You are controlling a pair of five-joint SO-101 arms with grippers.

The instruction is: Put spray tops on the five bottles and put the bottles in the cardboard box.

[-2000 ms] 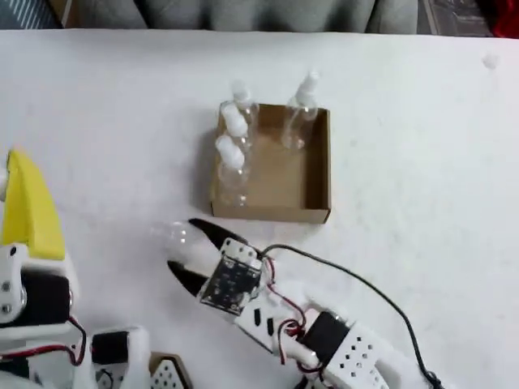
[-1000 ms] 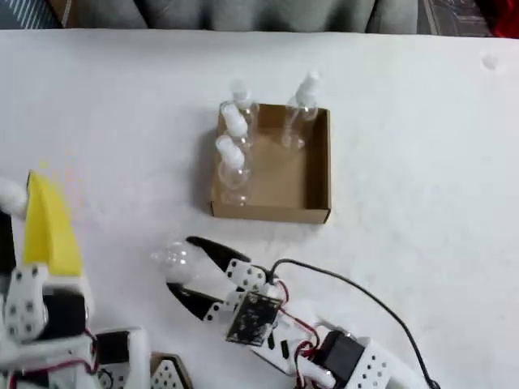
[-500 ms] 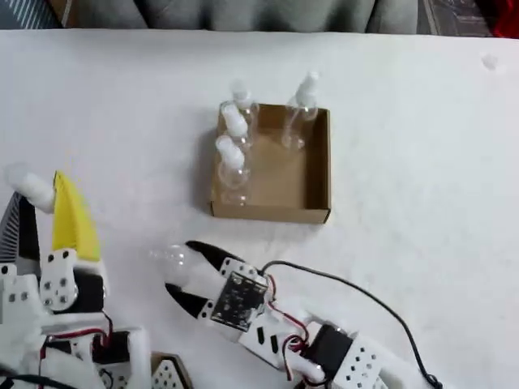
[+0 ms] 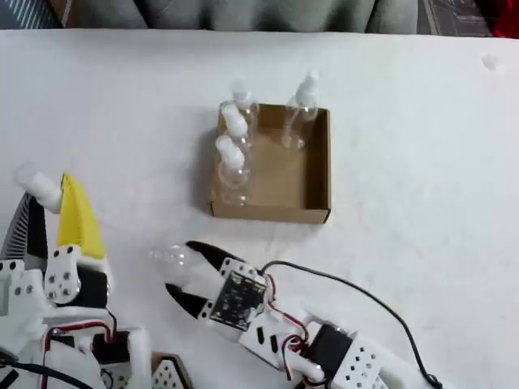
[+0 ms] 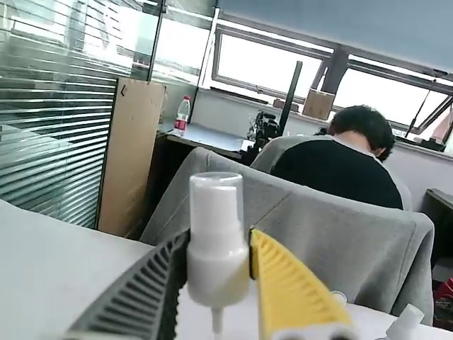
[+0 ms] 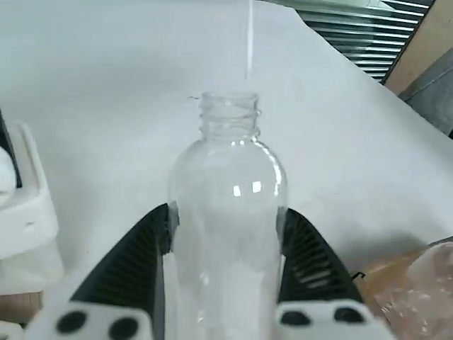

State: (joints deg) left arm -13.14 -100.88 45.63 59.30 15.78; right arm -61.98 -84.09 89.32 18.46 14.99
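Note:
My right gripper (image 4: 183, 268) near the table's front is shut on a clear open-necked bottle (image 4: 172, 258), held between its black fingers; the same bottle (image 6: 228, 205) stands upright in the right wrist view. My left gripper (image 4: 50, 209) at the front left is shut on a white spray top (image 4: 36, 185), gripped between a dark finger and a yellow finger (image 5: 287, 290); the spray top (image 5: 215, 241) points up with its thin tube hanging below. The tube (image 6: 249, 39) hangs to the left of the bottle's neck and beyond it. The cardboard box (image 4: 318, 162) at mid-table holds several capped bottles (image 4: 231, 166).
The white table (image 4: 422, 146) has free room right of the box and behind it. A small white bit (image 4: 490, 61) lies at the far right. Grey chair backs (image 4: 243, 14) line the far edge. A black cable (image 4: 365, 288) trails from the right arm.
The left gripper with the spray top has swung forward and right, toward the bottle. The right gripper with the bottle has turned slightly and held its place.

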